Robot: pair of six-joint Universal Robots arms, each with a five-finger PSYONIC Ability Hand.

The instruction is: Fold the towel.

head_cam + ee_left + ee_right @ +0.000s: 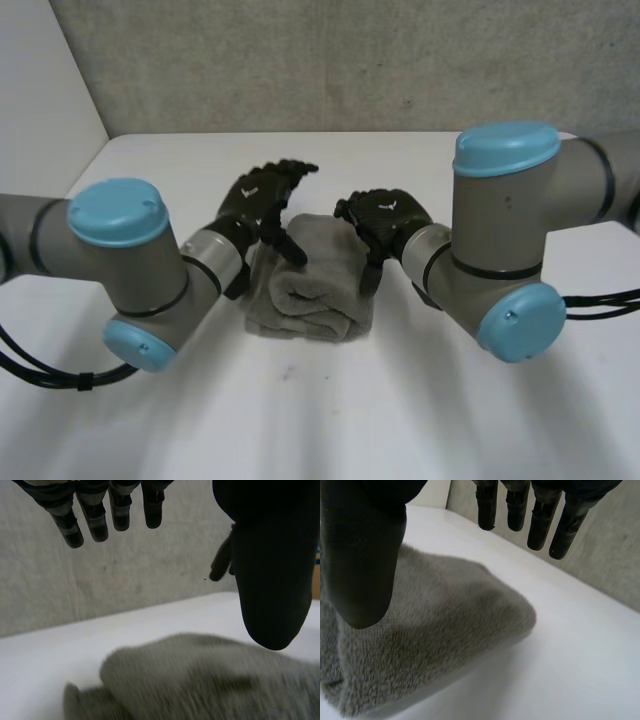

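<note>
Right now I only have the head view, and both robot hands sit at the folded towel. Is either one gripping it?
Observer: Not the left. In its wrist view the left robot hand has straight fingers hanging above the towel, with no cloth between them and the thumb.
Operator: And the right?
Observer: Open too. In its wrist view the right robot hand shows straight fingers, with no cloth pinched.
Operator: Where is the towel relative to that hand?
Observer: To its left, beside the thumb. The towel's rounded folded corner rests on the white table.
</note>
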